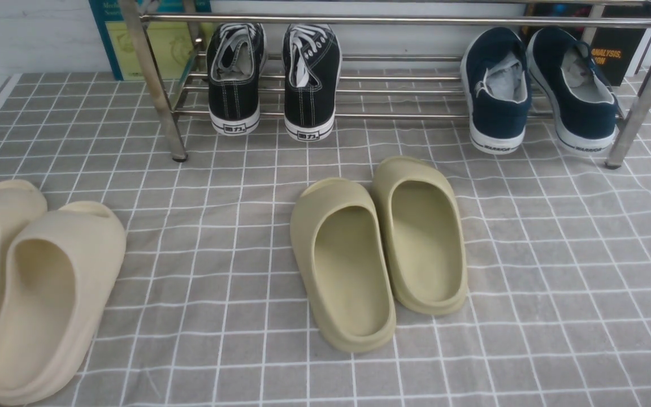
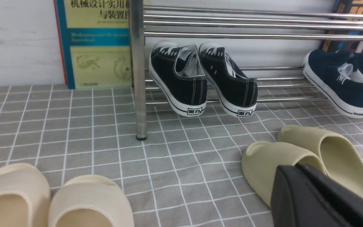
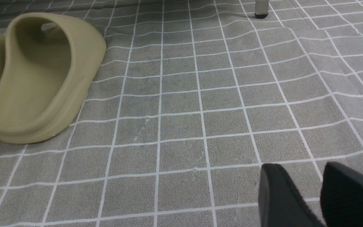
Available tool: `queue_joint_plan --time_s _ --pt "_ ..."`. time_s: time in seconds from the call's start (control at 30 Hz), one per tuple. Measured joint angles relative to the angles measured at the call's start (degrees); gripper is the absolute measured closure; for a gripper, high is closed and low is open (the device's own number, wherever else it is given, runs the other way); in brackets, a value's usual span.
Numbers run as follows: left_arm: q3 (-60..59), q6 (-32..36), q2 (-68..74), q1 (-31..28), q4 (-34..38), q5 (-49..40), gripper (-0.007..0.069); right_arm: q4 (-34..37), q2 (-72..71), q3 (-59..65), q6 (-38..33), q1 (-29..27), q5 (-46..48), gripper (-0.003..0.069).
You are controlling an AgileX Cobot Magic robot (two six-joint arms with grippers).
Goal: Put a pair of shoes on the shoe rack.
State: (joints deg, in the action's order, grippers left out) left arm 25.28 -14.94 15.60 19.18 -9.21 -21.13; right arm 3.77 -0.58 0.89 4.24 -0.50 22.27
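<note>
Grey checked cloth (image 1: 529,254) — black canvas sneakers (image 1: 309,79) on shiny tubular rack (image 1: 404,20).

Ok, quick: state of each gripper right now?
Left gripper: black fingers partly in view, nothing visibly held; open or closed cannot be told.
Right gripper: two black fingertips, narrow gap, nothing between; open or closed cannot be told.

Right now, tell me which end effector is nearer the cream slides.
Left. The left end effector hovers right beside the cream slides; the right end effector is over the grid cloth on the olive slides' far side, farther off.
</note>
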Motion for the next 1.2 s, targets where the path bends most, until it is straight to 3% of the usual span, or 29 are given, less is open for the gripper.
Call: queue_joint_plan --time_s 0.2,0.43,0.53,0.7,0.87,0.93,1.2 --pt "-14.5 -0.1 -3.2 0.0 -0.1 4.4 0.0638 0.0 0.0 0.0 0.0 0.0 0.0 0.042" --pt "-25.8 -0.1 -3.2 0.0 -0.1 4.3 0.0638 0.0 0.0 0.0 0.0 0.0 0.0 0.042" --pt "-26.8 -0.1 -5.8 -0.3 -0.1 0.3 0.0638 0.0 0.0 0.0 0.0 0.0 0.0 0.042" --pt "-27.0 -0.1 -13.7 -5.4 -0.1 -2.1 0.0638 0.0 0.0 0.0 0.0 0.0 0.0 0.042" --pt "-27.0 -0.5 -16.2 -16.3 1.2 -1.5 0.0638 0.0 0.0 0.0 0.0 0.0 0.0 0.042" --pt "-27.0 -0.8 -16.2 -21.3 5.1 -1.4 0.0638 0.0 0.0 0.0 0.0 0.0 0.0 0.042" --pt "-27.0 7.2 -16.2 -22.0 12.1 -1.5 0.0638 0.0 0.0 0.0 0.0 0.0 0.0 0.042"
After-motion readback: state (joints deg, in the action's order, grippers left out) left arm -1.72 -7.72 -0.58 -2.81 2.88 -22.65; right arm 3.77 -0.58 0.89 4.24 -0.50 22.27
